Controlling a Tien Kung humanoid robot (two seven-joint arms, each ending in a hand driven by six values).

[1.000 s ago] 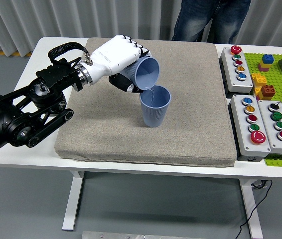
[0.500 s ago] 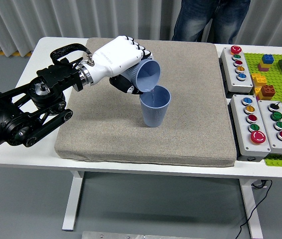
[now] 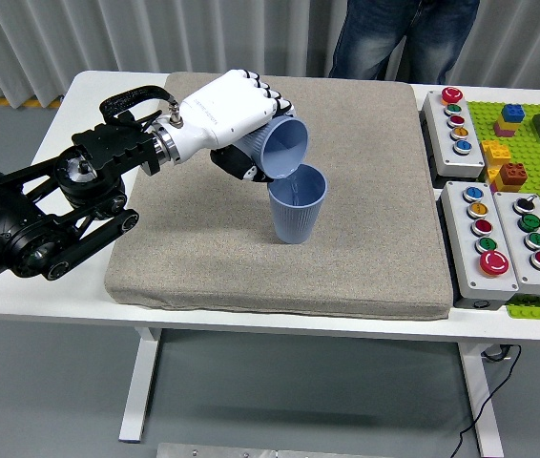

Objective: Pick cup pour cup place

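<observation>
At frame centre, the left hand [image 3: 222,113] grips a tipped blue cup [image 3: 278,145], pouring into an upright blue cup [image 3: 298,203] below; setting down remains.

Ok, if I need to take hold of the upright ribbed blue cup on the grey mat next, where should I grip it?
Probably wrap the upright ribbed blue cup around its mid-wall from the right; the left hand and tilted blue cup crowd its rim and left side.
</observation>
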